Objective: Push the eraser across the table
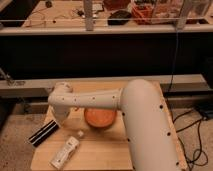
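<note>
The eraser [44,134], a small black block with pale stripes, lies slanted at the left edge of the light-wood table [102,150]. My white arm reaches from the right across the table, and its wrist bends down at the left. The gripper [62,120] hangs below the wrist, just right of and slightly behind the eraser, between it and the orange bowl. I cannot tell whether it touches the eraser.
A round orange bowl [100,118] sits mid-table, partly under my arm. A white bottle [66,152] lies near the front left, just right of the eraser. A metal rail and dark shelving with clutter stand behind the table.
</note>
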Controlling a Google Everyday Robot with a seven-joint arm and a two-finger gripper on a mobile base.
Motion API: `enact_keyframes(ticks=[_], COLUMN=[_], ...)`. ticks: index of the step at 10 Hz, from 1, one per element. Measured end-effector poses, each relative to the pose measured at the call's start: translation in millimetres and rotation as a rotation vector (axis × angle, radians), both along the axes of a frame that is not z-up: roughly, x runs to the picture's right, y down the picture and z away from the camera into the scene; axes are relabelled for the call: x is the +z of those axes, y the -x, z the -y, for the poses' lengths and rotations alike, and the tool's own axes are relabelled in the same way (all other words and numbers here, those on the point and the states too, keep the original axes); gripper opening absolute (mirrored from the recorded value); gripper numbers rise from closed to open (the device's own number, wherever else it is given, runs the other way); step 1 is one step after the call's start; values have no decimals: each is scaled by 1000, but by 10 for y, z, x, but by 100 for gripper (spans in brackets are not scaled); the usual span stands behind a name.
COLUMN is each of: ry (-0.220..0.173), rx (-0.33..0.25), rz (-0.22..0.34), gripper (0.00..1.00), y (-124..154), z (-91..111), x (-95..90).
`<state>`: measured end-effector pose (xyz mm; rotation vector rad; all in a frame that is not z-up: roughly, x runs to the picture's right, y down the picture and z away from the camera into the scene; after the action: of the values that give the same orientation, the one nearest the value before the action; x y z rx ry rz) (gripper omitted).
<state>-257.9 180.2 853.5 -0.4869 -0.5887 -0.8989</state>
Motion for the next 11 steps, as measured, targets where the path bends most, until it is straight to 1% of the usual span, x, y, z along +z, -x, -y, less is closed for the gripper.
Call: enact_keyframes(ticks=[3,7,9,11], ry=[9,14,14,17], rx=[-8,-37,-51,-80], rz=[22,42,61,106], gripper=[0,0,0,0], y=[73,203,294,533], z=[-1,-29,-36,-74], x=[-28,-86,-135,-213])
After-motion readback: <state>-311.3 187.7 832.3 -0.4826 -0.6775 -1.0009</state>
